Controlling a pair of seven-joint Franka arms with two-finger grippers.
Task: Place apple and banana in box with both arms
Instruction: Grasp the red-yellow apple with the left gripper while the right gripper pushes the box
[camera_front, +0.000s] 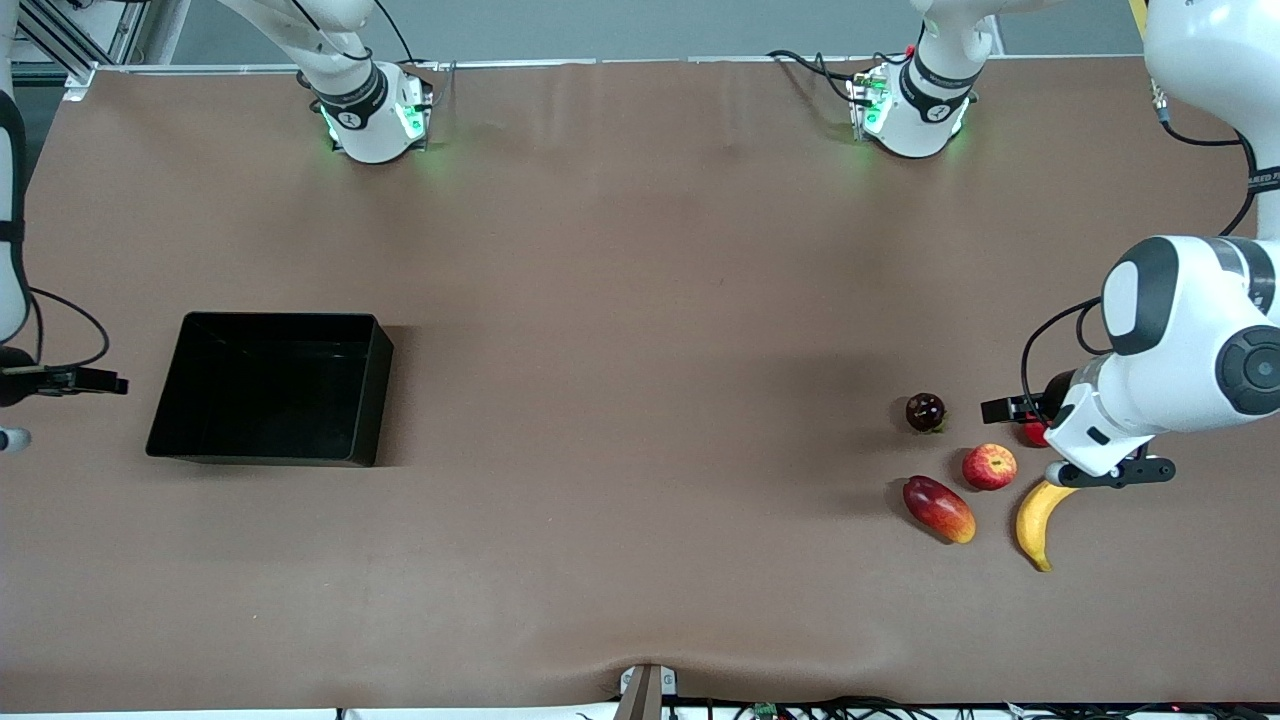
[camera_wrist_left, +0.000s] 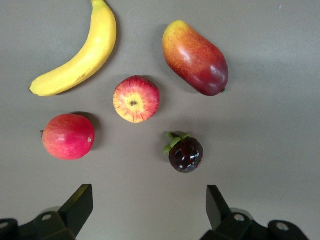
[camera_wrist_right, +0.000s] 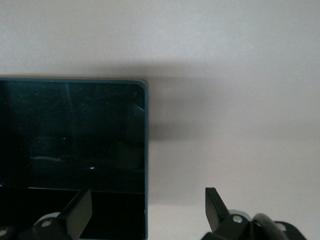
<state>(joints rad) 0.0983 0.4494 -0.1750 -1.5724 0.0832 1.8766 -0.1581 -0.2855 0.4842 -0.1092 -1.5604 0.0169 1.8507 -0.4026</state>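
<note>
At the right arm's end of the desk (camera_front: 620, 250), the right gripper (camera_wrist_right: 145, 212) hangs over the edge of the box (camera_front: 262, 388), its jaws spread wide and empty; this arm is moving. The box itself is a black tray with nothing in it, standing well apart from all the fruit.

Toward the left arm's end lies the cluster of fruit. A dark purple mangosteen (camera_front: 925, 412) sits farthest from the front camera, a red-orange mango (camera_front: 938, 508) nearer to it. The apple (camera_front: 989, 466) lies between them and the banana (camera_front: 1036, 520), near each but touching none. A plain red fruit (camera_wrist_left: 68, 136) sits just beside the apple, mostly hidden under the left arm in the front view.

The left gripper (camera_wrist_left: 145, 210) hovers over this cluster with its jaws wide apart, holding nothing. From the left wrist view, the apple lies straight ahead of the gap between the jaws, with the banana farther on, its long axis running slantwise to the line between the fingers. The left arm is plainly the nearer one to both fruits, so I judge the first pick falls to it, probably the apple.
</note>
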